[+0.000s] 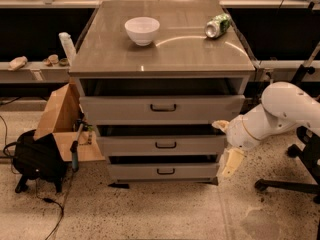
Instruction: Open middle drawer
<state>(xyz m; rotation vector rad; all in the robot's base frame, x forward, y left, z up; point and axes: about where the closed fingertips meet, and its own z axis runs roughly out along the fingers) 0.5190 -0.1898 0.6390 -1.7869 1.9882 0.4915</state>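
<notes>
The grey cabinet [165, 49] has three stacked drawers. The middle drawer [125, 146] has a pale-grey front of medium height and a small dark bar handle [165, 145]. A dark gap shows above its front. My gripper [225, 144] is at the right end of this drawer's front, on a white arm [285, 109] that comes in from the right. One pale finger [219, 125] is at the drawer's upper right corner. The other finger [231, 162] hangs lower, beside the bottom drawer [130, 172]. The fingers are spread apart and hold nothing.
A white bowl [142, 30] and a lying green can [218, 25] are on the cabinet top. The tall top drawer [120, 109] is above the middle one. A cardboard box [60, 119] and a black bag [37, 159] are on the floor at the left. A chair base [295, 184] is at the right.
</notes>
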